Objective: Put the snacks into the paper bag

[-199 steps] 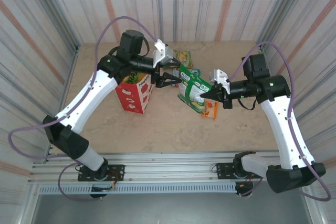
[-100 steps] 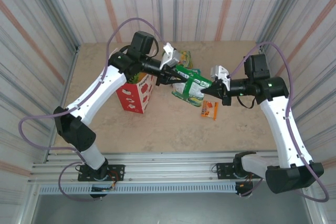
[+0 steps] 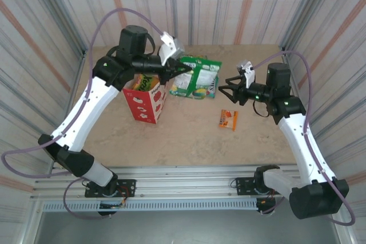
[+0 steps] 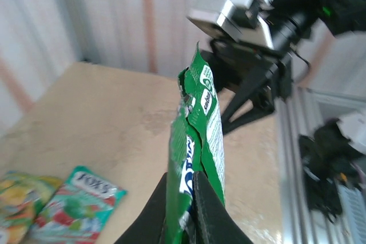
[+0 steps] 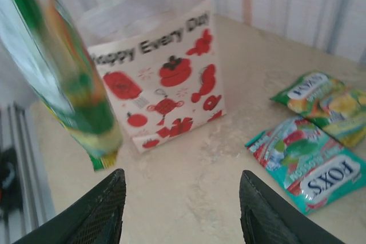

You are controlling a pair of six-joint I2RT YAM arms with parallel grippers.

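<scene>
My left gripper [image 3: 174,72] is shut on a green snack packet [image 3: 200,71], held on edge in the air just right of the paper bag [image 3: 146,104]. In the left wrist view the packet [image 4: 197,118] stands up, folded in layers, between my pinched fingers [image 4: 214,215]. The red and white bag [image 5: 166,84] stands upright with its mouth open. My right gripper [image 3: 224,91] hangs open and empty a short way right of the packet, facing the bag. A small orange sachet [image 3: 228,119] lies on the table below it.
More snacks lie on the table behind and right of the bag: a teal packet [image 5: 309,164] and a green-yellow one [image 5: 320,101], with the teal one [image 4: 74,204] in the left wrist view too. Corrugated walls close in the table.
My right gripper let go of the green packet, opened and moved towards the far side of the table. My left gripper closed on the packet and carried it back towards the bag.
</scene>
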